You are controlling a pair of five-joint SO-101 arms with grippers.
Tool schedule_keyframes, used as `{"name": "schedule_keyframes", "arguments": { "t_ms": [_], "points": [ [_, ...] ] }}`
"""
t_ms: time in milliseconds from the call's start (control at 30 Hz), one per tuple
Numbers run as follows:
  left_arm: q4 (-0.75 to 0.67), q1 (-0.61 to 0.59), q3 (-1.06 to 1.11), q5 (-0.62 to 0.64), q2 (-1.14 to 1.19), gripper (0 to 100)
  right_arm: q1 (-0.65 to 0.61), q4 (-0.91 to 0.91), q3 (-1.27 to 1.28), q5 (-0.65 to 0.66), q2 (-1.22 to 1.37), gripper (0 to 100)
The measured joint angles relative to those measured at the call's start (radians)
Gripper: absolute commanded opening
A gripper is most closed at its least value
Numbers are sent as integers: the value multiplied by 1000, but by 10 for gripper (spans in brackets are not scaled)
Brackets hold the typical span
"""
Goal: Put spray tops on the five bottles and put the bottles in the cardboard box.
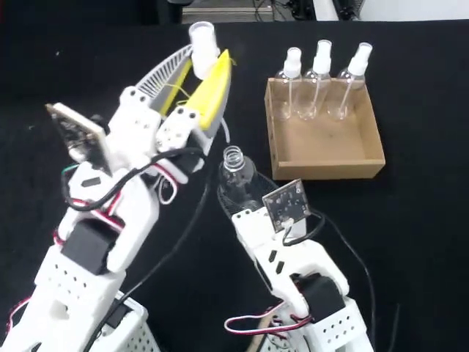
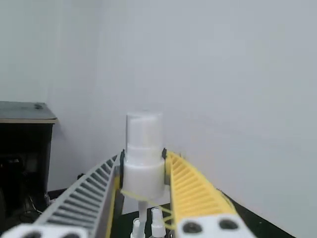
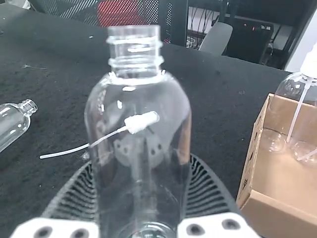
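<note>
High view: grips spray top point(image 1: 203, 37) in left tool point(image 1: 207, 59), beyond upright open bottle point(image 1: 236, 180) clamped in right tool point(image 3: 143, 173), toward surface's point(image 1: 418, 242) far edge.

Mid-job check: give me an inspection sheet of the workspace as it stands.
Surface: black cloth.
Job's things: three topped bottles in cardboard box; spray top in left gripper; open bottle in right gripper; second bottle and loose spray top lying on cloth.
Clutter: nothing seen.
Grippers: left shut on spray top; right shut on open bottle.
Cables: servo wires loop off both arms.
Surroundings: office chairs behind table; pale wall.
</note>
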Motion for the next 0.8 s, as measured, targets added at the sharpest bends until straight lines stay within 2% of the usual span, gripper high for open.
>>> {"name": "schedule_keyframes", "arguments": {
  "t_ms": [167,367,800],
  "points": [
    [2,34,-2,0,72,29,0,0,2,2,0,11],
    [63,87,-40,-2,91,29,57,2,2,3,0,11],
    [84,121,-48,-2,92,29,61,2,2,3,0,11]
  ]
}}
